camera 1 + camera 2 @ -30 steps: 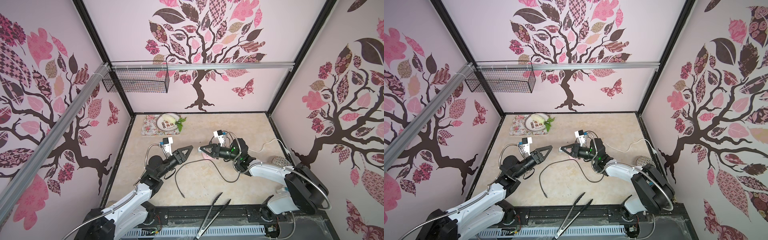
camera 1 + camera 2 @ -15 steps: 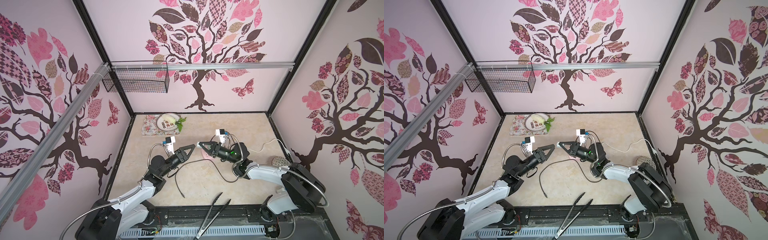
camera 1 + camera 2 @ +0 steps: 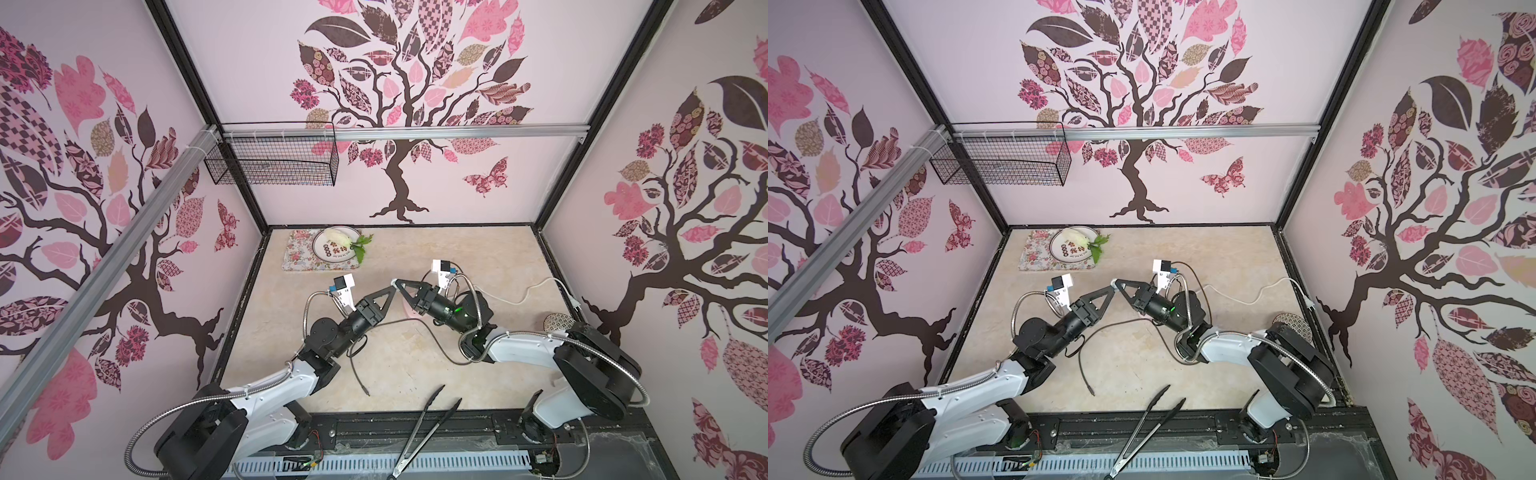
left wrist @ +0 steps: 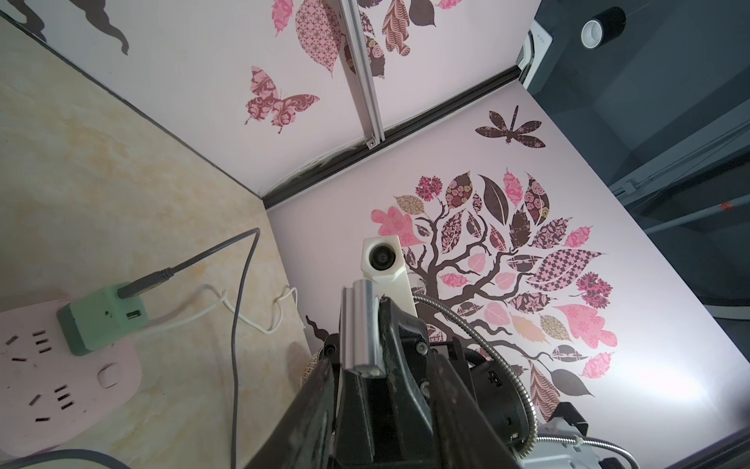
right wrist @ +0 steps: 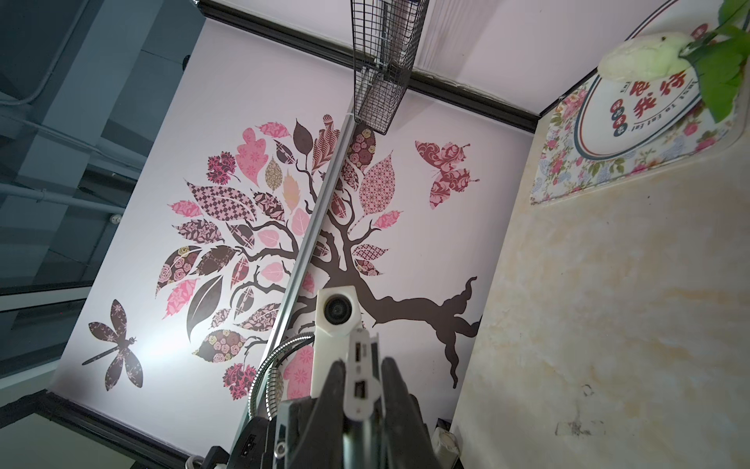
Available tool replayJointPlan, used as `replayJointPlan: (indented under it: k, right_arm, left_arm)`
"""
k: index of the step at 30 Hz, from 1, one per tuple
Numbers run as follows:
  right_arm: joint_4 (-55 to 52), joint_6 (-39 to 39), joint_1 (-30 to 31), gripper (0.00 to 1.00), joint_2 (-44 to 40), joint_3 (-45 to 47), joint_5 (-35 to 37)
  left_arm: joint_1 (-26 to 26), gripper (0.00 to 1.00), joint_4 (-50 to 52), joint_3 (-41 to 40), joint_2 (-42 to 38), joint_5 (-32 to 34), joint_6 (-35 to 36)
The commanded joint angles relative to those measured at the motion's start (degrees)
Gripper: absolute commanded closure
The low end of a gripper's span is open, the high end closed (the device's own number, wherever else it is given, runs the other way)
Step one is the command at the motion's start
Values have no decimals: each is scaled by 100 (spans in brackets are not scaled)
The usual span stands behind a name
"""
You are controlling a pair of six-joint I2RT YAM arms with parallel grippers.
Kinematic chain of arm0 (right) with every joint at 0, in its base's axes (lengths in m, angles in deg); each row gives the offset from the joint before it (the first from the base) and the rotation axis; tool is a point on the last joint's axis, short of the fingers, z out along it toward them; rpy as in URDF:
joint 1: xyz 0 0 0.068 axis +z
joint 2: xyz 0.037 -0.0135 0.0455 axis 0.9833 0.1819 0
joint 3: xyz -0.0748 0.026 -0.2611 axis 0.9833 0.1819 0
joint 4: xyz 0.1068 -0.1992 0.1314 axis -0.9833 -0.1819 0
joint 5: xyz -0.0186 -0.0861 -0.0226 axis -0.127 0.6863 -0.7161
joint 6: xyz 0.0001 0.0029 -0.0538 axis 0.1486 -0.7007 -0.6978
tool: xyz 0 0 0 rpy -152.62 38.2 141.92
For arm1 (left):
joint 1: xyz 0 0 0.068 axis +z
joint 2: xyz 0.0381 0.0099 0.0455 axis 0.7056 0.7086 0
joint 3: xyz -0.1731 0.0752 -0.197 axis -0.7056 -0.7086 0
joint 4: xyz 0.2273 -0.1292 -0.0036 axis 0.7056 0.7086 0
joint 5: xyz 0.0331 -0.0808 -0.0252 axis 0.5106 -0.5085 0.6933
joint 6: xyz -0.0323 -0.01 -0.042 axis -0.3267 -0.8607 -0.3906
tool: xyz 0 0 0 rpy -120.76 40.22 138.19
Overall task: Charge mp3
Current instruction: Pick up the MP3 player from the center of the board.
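The mp3 [image 5: 362, 373], a thin silver player seen edge-on with its ports showing, sits between the fingers of my right gripper [image 5: 362, 365], which is shut on it. Both top views show the two grippers meeting tip to tip above the table's middle. My left gripper [image 4: 379, 361] stands open with its jaws on either side of the mp3 [image 4: 361, 325], a small gap still on one side. Below lies the pink power strip [image 4: 61, 385] with a mint-green charger [image 4: 101, 320] plugged in. A grey cable [image 4: 239, 325] runs from the charger, and its free end [image 3: 365, 390] lies on the table.
Black tongs [image 3: 424, 432] lie at the front edge. A plate [image 3: 332, 253] with a white flower sits on a floral mat [image 3: 297, 257] at the back left. A wire basket [image 3: 274, 160] hangs on the back wall. A white cord [image 3: 519, 297] trails right.
My left gripper has reached right and up until its tips meet the right gripper's, and its jaws have narrowed. The right gripper has lifted the mp3 toward it.
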Motion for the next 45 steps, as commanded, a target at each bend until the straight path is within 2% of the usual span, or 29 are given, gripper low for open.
replayJointPlan:
  k: [1, 13, 22, 27, 34, 40, 45]
  right_arm:
    - [364, 79, 93, 100, 99, -57, 299]
    - [630, 284, 251, 100, 337, -77, 383]
    - [292, -94, 344, 100, 175, -129, 806]
    - [426, -56, 384, 100, 266, -149, 719]
    - [640, 161, 399, 100, 204, 105, 886]
    - [870, 341, 399, 100, 205, 197, 1034]
    - [882, 376, 409, 100, 249, 180, 1062]
  left_arm:
    - [-16, 59, -398, 7, 112, 341, 76]
    - [-66, 64, -725, 168, 439, 588, 140]
    - [-312, 68, -723, 267, 549, 759, 102]
    - [-347, 72, -740, 329, 623, 798, 157]
    - [-354, 70, -762, 62, 359, 1275, 199]
    - [-354, 67, -784, 77, 344, 1303, 181]
    - [-356, 66, -775, 241, 529, 1024, 126]
